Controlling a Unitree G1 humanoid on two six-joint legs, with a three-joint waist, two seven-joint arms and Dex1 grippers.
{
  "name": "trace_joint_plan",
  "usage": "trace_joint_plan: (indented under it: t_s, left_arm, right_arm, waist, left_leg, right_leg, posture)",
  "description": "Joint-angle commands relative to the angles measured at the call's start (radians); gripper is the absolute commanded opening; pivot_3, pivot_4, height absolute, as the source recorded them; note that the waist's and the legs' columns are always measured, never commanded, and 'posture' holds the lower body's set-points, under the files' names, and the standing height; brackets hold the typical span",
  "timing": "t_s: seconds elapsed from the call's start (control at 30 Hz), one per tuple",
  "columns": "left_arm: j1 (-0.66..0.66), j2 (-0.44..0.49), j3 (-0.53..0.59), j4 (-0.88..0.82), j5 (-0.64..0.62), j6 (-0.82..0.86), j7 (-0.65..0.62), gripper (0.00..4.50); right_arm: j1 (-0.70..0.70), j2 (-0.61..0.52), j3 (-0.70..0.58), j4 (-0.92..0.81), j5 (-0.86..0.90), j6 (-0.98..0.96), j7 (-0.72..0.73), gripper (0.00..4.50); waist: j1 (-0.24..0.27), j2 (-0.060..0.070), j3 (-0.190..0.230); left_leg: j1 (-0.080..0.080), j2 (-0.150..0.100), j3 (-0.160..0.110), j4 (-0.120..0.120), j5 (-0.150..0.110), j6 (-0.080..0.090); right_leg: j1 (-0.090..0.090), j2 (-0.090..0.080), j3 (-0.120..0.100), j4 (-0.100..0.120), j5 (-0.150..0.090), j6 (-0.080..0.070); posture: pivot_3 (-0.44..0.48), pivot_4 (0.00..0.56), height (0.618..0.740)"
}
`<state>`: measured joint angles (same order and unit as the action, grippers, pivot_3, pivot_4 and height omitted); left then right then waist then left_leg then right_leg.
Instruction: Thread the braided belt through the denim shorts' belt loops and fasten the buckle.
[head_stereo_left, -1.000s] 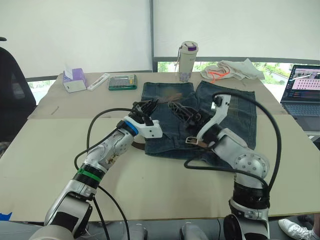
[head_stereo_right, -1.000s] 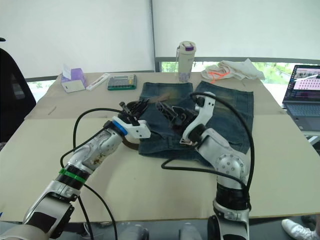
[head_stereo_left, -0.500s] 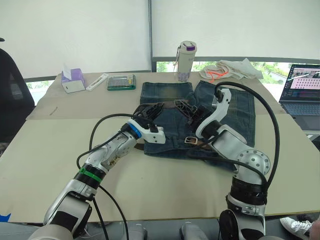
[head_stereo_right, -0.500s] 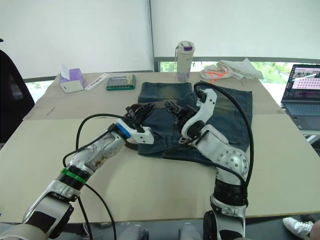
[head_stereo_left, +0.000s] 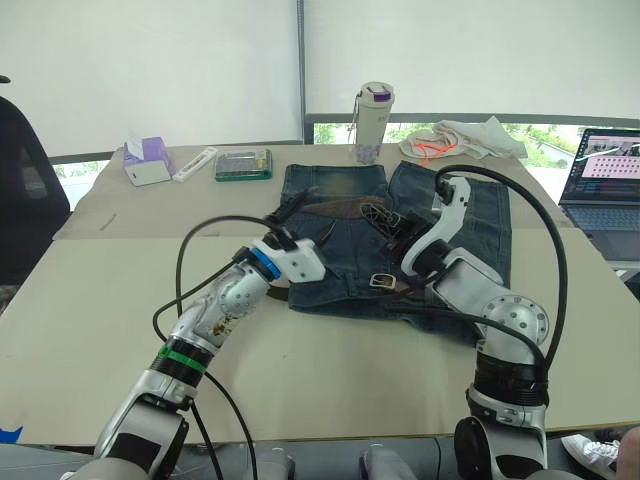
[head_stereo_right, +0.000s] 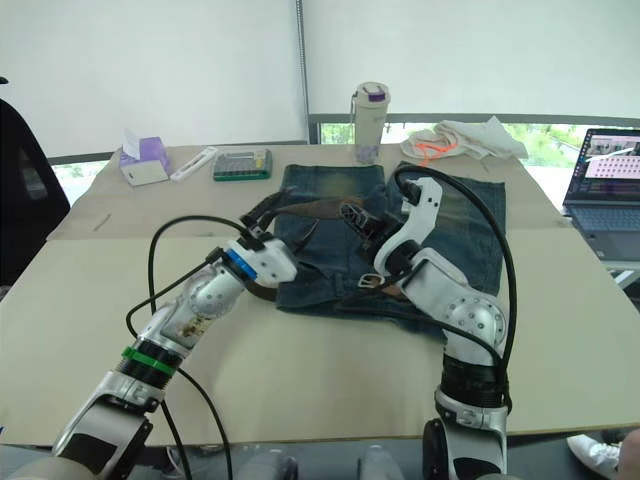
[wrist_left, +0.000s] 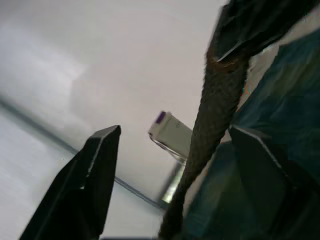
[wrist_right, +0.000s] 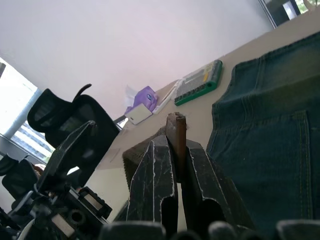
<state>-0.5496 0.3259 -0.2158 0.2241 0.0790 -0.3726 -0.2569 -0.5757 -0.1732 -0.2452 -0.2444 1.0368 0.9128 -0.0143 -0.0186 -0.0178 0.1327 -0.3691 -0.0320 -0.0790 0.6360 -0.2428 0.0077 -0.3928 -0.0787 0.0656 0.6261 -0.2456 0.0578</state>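
No text, label, brand, number or sign can be read anywhere here. The open grey laptop (head_stereo_left: 606, 180) at the right edge of the beige tabletop (head_stereo_left: 330, 370) shows coloured lines on its screen, but they are too small to make out. The green-framed flat case (head_stereo_left: 245, 164) near the far edge has rows of small marks, none legible. The purple tissue box (head_stereo_left: 146, 160) and the pale tumbler with a purple lid (head_stereo_left: 373, 123) carry no lettering that can be told.
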Motion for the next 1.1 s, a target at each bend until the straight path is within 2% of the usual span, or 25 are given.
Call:
trace_joint_plan:
  t_s: [0.03, 0.17, 0.23, 0.4, 0.57, 0.83, 0.93, 1.1]
  left_arm:
    - [0.068, 0.0, 0.068, -0.16, -0.503, 0.327, -0.351, 4.37]
    - [0.102, 0.024, 0.127, -0.271, -0.762, 0.597, -0.489, 4.37]
    - [0.117, 0.028, 0.156, -0.32, -0.903, 0.752, -0.516, 4.37]
    - [0.113, -0.036, 0.235, -0.339, -1.191, 1.064, -0.383, 4.37]
    - [0.073, -0.149, 0.328, -0.247, -1.254, 1.136, -0.179, 4.37]
    - [0.046, -0.197, 0.4, -0.246, -1.311, 1.19, -0.148, 4.37]
    - [0.056, -0.205, 0.415, -0.258, -1.329, 1.199, -0.145, 3.58]
    - [0.069, -0.223, 0.412, -0.27, -1.307, 1.197, -0.146, 1.87]
  right_arm:
    - [0.005, -0.035, 0.006, 0.017, -0.05, -0.082, 0.119, 0.0]
    - [0.009, -0.042, 0.009, 0.043, -0.076, -0.12, 0.185, 0.0]
    - [0.012, -0.04, 0.014, 0.046, -0.085, -0.131, 0.214, 0.0]
    - [0.041, -0.034, 0.028, 0.011, -0.058, -0.135, 0.297, 0.0]
    - [0.086, -0.062, 0.041, -0.031, -0.046, -0.128, 0.381, 0.0]
    - [0.122, -0.089, 0.047, -0.053, -0.037, -0.112, 0.438, 0.0]
    - [0.133, -0.092, 0.055, -0.063, -0.034, -0.104, 0.445, 0.0]
    - [0.14, -0.092, 0.076, -0.066, -0.031, -0.097, 0.438, 0.0]
  waist:
    - [-0.009, 0.0, 0.0]
    - [-0.024, 0.001, 0.001]
    - [-0.027, 0.002, 0.001]
    - [-0.025, 0.002, 0.001]
    - [-0.017, 0.002, 0.001]
    - [-0.019, 0.002, 0.001]
    - [-0.018, 0.002, 0.001]
    - [-0.017, 0.002, 0.001]
  left_leg:
    - [0.0, 0.001, 0.0, 0.0, 0.0, 0.0]
    - [0.0, 0.0, 0.0, 0.0, 0.0, 0.001]
    - [0.0, 0.0, 0.0, 0.0, 0.0, 0.001]
    - [0.002, 0.0, -0.001, 0.0, 0.0, 0.001]
    - [0.001, -0.001, -0.001, 0.001, 0.0, 0.001]
    - [0.001, -0.002, -0.001, 0.001, 0.0, 0.001]
    - [0.001, -0.002, -0.001, 0.001, 0.0, 0.001]
    - [0.001, -0.002, -0.001, 0.001, 0.0, 0.001]
  right_leg:
    - [0.0, 0.001, 0.0, -0.001, 0.0, 0.0]
    - [0.0, 0.003, 0.0, -0.001, 0.0, 0.0]
    - [0.001, 0.003, 0.0, -0.001, 0.0, 0.0]
    - [0.002, 0.003, -0.001, -0.001, 0.0, 0.0]
    - [0.003, 0.002, -0.001, -0.002, 0.0, 0.0]
    - [0.003, 0.002, -0.001, -0.003, -0.001, 0.0]
    - [0.003, 0.002, -0.001, -0.003, -0.001, 0.0]
    - [0.003, 0.002, 0.0, -0.004, -0.001, 0.0]
  posture:
    - [0.0, 0.15, 0.74]
    - [0.0, 0.15, 0.74]
    - [0.0, 0.15, 0.74]
    - [0.0, 0.15, 0.74]
    - [0.0, 0.15, 0.74]
    - [0.0, 0.15, 0.74]
    - [0.0, 0.15, 0.74]
    - [0.0, 0.15, 0.74]
